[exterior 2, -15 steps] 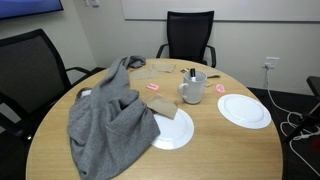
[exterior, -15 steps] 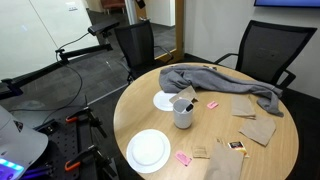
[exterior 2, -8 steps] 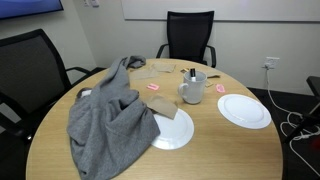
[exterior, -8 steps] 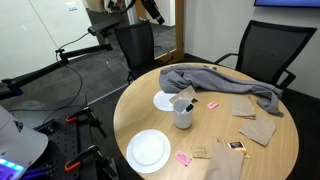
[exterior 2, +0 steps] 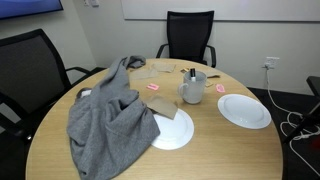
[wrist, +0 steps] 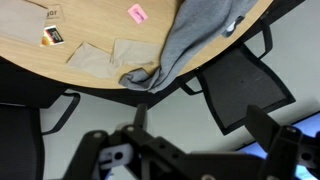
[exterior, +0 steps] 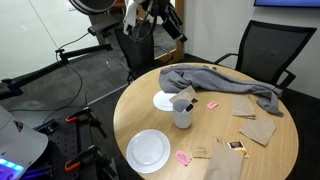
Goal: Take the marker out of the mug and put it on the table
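The grey-white mug [exterior: 183,114] [exterior: 187,101] stands near the middle of the round tan table [exterior: 215,135], with the dark marker sticking up out of it. Both also show in an exterior view, the mug [exterior 2: 192,90] with the marker [exterior 2: 192,74] in it, on the table [exterior 2: 215,150]. My gripper [exterior: 174,26] hangs in the air beyond the table's far edge, well above and away from the mug. In the wrist view the gripper [wrist: 200,122] is open and empty over the floor beside the table edge [wrist: 90,75]. Mug and marker are out of the wrist view.
A grey cloth [exterior: 228,82] sprawls over the table's far side, next to the mug. Two white plates [exterior: 148,150] [exterior: 164,100], brown napkins [exterior: 256,126] and small pink bits [exterior: 184,158] lie around. Black chairs [exterior: 264,50] [exterior: 136,45] stand at the table's edge.
The arm has come in from the top of the exterior view, moving down and right toward the table. Mug, marker and everything on the table stay put.
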Motion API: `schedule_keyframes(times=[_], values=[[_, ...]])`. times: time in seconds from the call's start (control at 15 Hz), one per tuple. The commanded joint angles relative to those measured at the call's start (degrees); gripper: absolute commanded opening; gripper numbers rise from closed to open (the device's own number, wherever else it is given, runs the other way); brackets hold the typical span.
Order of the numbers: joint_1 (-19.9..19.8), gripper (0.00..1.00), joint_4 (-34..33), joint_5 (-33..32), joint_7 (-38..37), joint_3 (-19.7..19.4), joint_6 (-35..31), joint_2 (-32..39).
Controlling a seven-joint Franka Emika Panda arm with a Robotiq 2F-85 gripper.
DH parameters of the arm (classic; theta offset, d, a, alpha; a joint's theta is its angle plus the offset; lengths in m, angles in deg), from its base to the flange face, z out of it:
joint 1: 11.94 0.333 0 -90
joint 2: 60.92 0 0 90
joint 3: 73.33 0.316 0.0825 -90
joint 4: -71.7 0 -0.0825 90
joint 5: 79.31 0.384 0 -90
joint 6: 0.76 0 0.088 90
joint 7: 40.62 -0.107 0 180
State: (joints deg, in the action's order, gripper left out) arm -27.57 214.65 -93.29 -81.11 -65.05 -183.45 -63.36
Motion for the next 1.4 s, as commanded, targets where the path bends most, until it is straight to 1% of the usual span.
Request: schedule_keyframes(times=[0.0,0.13,0.2,0.33,0.4,0.47,0.67,0.87,1.13,1.33], values=[[-6.05,1.00,-1.64,-9.51,-8.98,1.37,2.54,-0.83],[-8.72,1.00,-2.56,-17.32,-15.66,1.93,5.68,-1.40],[-9.37,1.00,-3.21,-21.73,-19.84,2.28,8.03,-1.62],[-9.43,1.00,-4.43,-30.89,-29.50,3.07,13.30,-1.08],[-8.71,1.00,-4.79,-34.30,-33.74,3.56,15.88,-0.31],[-7.85,1.00,-5.01,-36.39,-36.98,4.17,18.37,0.42],[-6.03,1.00,-5.36,-38.31,-43.65,6.35,23.60,3.23],[-4.85,1.00,-5.95,-37.60,-46.91,7.34,26.57,6.29],[-4.76,1.00,-6.96,-37.75,-49.30,6.50,27.03,9.90],[-5.10,1.00,-7.84,-37.55,-49.57,5.56,26.48,12.23]])
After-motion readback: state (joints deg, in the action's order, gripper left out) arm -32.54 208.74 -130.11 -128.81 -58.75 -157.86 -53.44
